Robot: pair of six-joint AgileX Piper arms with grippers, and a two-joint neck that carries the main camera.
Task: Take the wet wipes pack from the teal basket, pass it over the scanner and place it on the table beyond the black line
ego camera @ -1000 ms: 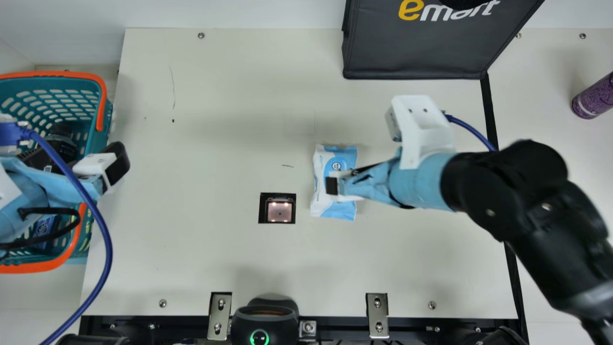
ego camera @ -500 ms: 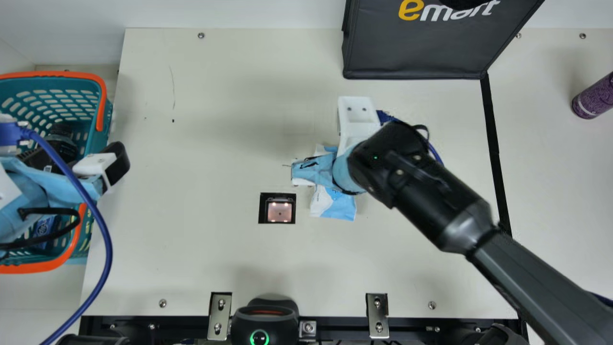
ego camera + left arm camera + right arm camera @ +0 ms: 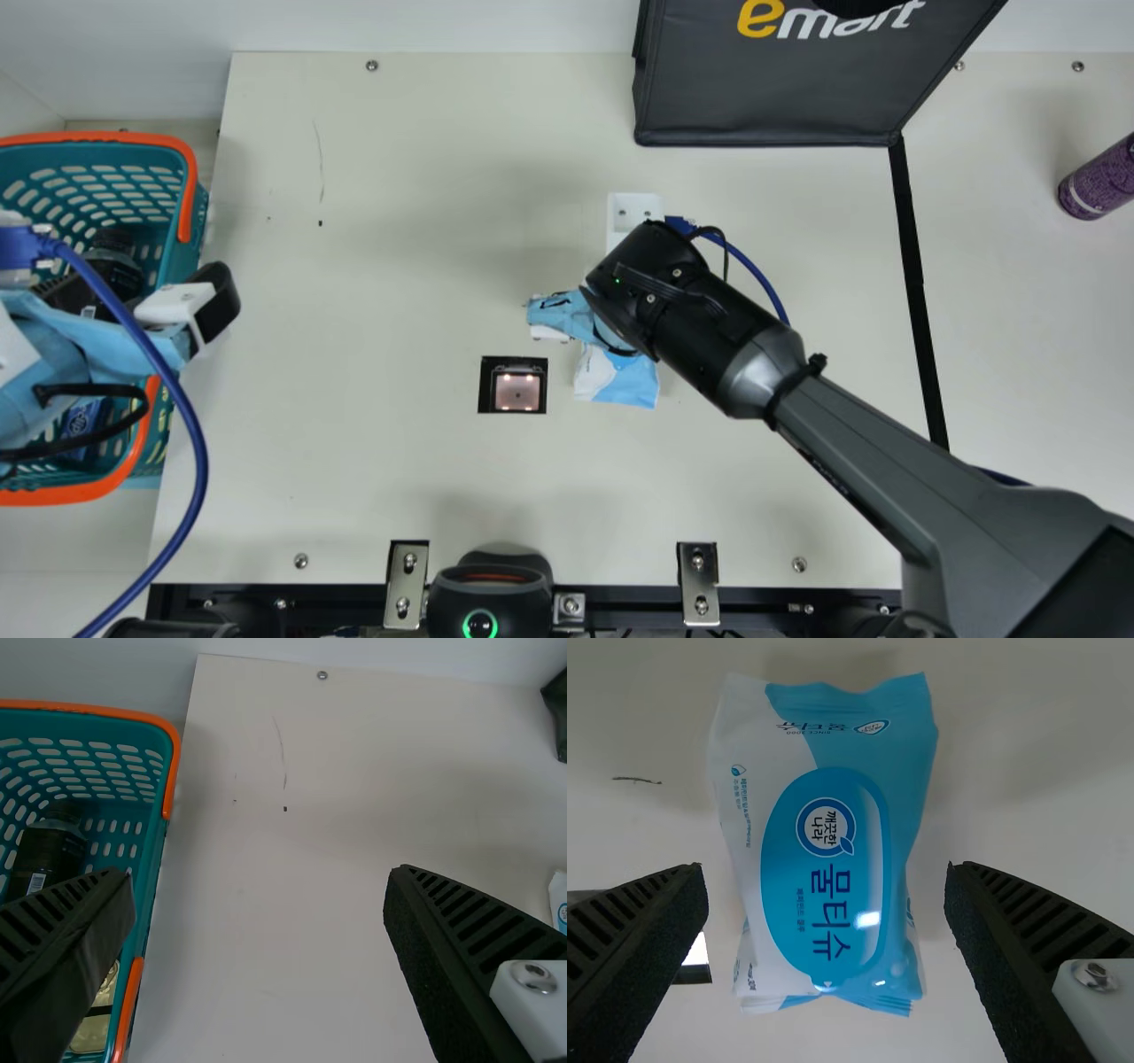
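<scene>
Above the wet wipes pack (image 3: 824,828), the right tool (image 3: 826,870) is coming down with its fingers apart, one over each long side, and no grip taken that I can see. The pack lies flat on the table (image 3: 381,478), just off the scanner (image 3: 517,392) at about two o'clock, well short of the black line (image 3: 917,283) away at three o'clock. At nine to ten o'clock, the left tool (image 3: 260,872) is by the rim of the teal basket (image 3: 97,137), its fingers wide apart around nothing. I'd expect the pack to be light but with some damp weight in it, soft and squashy, in a glossy film that could slip if pinched lightly. The place to take it is across the plump middle, where the label probably stiffens it a little; the crimped ends look too flimsy to carry it. It shouldn't break, though a hard squeeze might make it bulge. In the main view the right arm (image 3: 762,354) covers much of the pack, and the left wrist view cuts it off at the edge. How high the fingers are above it is hard to judge. A dark bottle (image 3: 49,855) in the basket is partly masked by a finger.
</scene>
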